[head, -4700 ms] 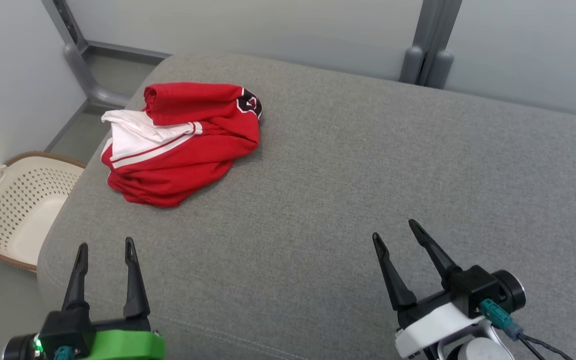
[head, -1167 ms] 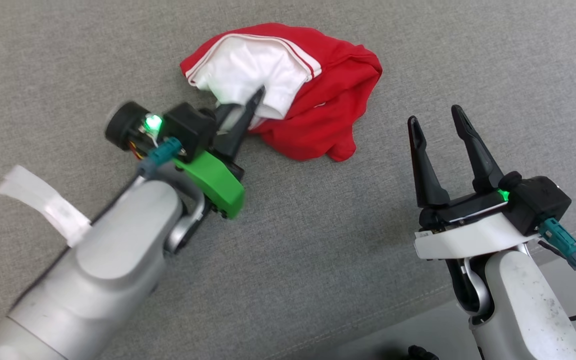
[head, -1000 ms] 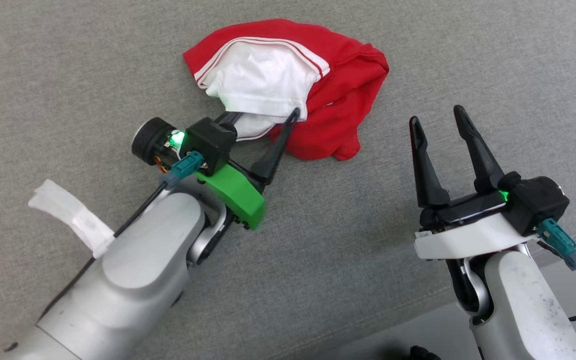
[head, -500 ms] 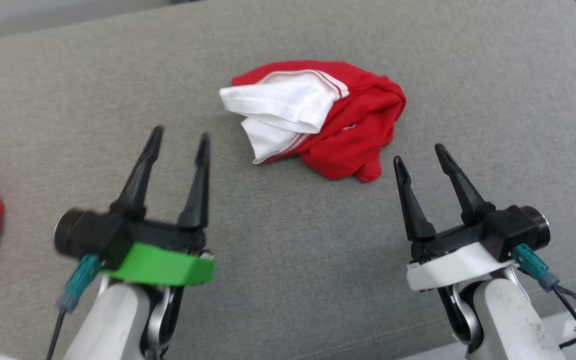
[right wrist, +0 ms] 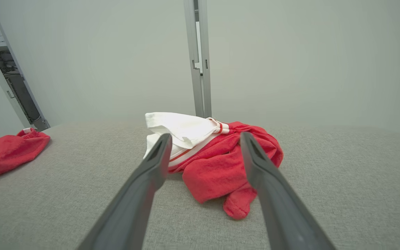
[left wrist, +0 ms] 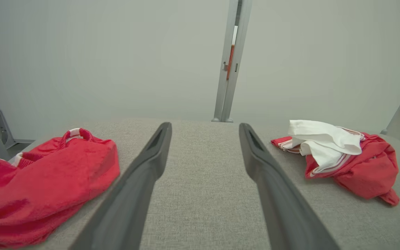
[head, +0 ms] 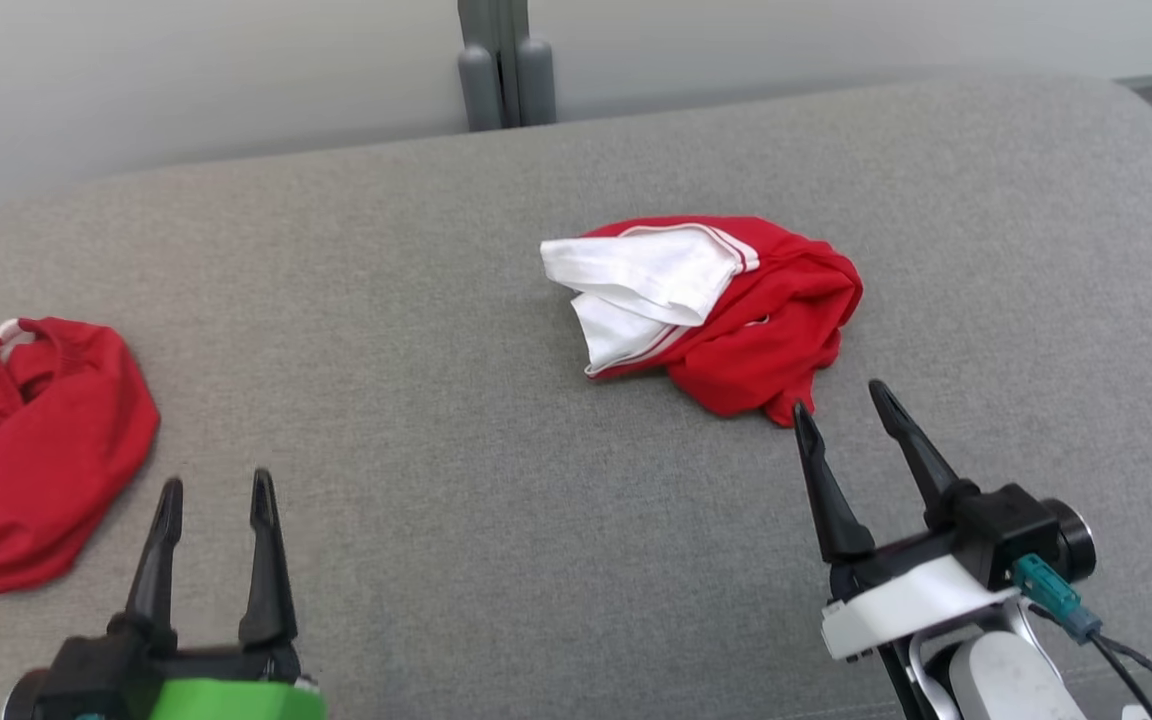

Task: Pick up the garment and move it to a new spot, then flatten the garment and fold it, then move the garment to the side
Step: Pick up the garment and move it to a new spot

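Starting at your right gripper (head: 839,400): its fingers are spread and empty, tips just short of the garment (head: 736,320). The left gripper (head: 216,480) is equally wide, holds nothing and sits well apart from it. The garment lies crumpled mid-cushion (head: 496,500), its white panel flopped over the red. To flatten it well, pinch a single layer at an outer hem (not the bunched middle), take a second edge with the left, and draw them apart low. Leave the other red pile (head: 26,450) at far left alone.
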`<state>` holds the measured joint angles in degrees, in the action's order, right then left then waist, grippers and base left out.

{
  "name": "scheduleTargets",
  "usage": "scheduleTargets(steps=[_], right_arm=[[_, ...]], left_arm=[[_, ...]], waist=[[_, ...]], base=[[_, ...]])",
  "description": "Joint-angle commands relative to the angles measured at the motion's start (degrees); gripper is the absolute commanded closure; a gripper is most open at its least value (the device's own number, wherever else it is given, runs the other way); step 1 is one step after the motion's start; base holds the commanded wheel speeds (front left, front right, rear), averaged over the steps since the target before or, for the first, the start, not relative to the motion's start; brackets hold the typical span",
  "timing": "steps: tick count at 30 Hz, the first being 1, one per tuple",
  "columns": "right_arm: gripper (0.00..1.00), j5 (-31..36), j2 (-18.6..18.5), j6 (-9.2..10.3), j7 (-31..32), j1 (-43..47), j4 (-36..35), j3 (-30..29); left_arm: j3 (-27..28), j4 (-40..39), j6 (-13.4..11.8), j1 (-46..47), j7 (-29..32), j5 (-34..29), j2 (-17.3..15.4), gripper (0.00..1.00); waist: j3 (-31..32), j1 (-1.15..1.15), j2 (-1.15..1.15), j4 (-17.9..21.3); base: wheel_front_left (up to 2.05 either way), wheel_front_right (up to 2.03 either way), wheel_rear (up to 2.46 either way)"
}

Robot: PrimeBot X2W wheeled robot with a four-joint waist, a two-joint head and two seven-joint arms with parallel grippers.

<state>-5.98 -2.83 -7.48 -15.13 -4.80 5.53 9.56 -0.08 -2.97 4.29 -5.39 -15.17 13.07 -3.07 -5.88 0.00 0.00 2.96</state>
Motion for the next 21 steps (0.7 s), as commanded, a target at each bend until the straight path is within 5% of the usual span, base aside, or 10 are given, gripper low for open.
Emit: scheduleTargets(steps=[1, 21], right_arm=[[0.0, 0.55, -0.1, -0.03, -0.03, 1.22, 0.28, -0.22], [0.0, -0.21, -0.09, -0.03, -0.03, 4.85, 2.14, 0.05]], left_arm=[[0.48, 0.49, 0.45, -1.73, 0.03, -1.29, 0.06, 0.0], [0.46, 5.2, 1.58, -4.98, 0.02, -1.86, 0.17, 0.0]], waist=[[2.8, 0.0, 0.0, -1.37], [5.86, 0.0, 0.0, -1.04]], base=[[0.0, 0.0, 0.0], [0.0, 0.0, 0.0]])
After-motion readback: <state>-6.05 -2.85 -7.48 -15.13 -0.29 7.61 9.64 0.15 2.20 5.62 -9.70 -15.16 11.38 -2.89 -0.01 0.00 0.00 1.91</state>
